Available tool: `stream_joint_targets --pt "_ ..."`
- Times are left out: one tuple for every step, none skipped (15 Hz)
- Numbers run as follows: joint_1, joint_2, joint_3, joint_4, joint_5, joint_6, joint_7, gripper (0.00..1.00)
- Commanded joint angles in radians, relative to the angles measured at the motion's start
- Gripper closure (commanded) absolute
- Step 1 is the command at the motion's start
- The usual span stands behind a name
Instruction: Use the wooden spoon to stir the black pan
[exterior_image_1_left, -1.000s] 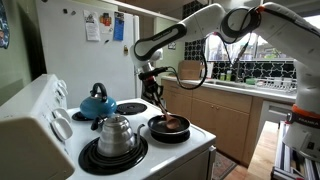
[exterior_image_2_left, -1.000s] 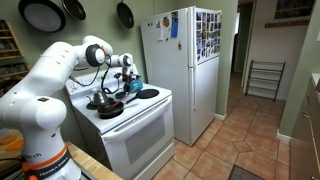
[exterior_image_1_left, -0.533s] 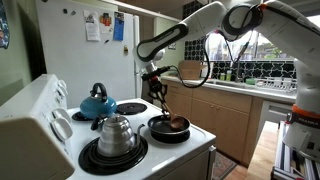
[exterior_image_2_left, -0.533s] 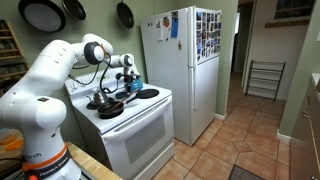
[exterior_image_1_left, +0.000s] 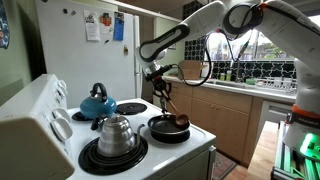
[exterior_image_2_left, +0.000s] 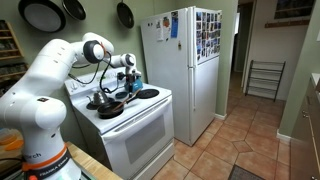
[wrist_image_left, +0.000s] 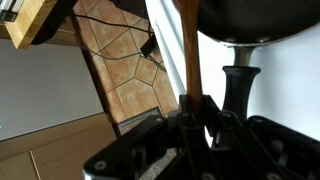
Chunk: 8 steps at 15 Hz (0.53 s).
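While gripper (exterior_image_1_left: 157, 82) clamps wooden spoon (exterior_image_1_left: 170, 104) | tip down in black pan (exterior_image_1_left: 158, 131)

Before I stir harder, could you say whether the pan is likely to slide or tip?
The pan is wide, shallow and flat on the stove, so tipping seems unlikely. It looks heavy beside the slim spoon, so gentle stirring probably won't shift it. Nothing holds its handle; a hard push might slide it.
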Motion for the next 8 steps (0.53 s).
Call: stream_joint_targets --pt "-0.008 0.004 0.006 0.004 -0.01 -0.015 0.027 0.96" --pt "-0.008 0.009 0.005 0.011 -0.011 -0.018 0.034 0.96" --pt "-0.008 0.014 0.005 0.019 -0.01 -0.014 0.041 0.96" --pt "-0.008 0.019 0.005 0.028 -0.01 -0.014 0.048 0.96" --pt "-0.006 0.025 0.004 0.039 -0.011 -0.018 0.058 0.96" --pt "-0.005 0.03 0.002 0.048 -0.014 -0.021 0.068 0.96" --pt "-0.005 0.037 -0.001 0.059 -0.018 -0.024 0.078 0.96" --pt "-0.004 0.043 -0.003 0.068 -0.023 -0.029 0.089 0.96"
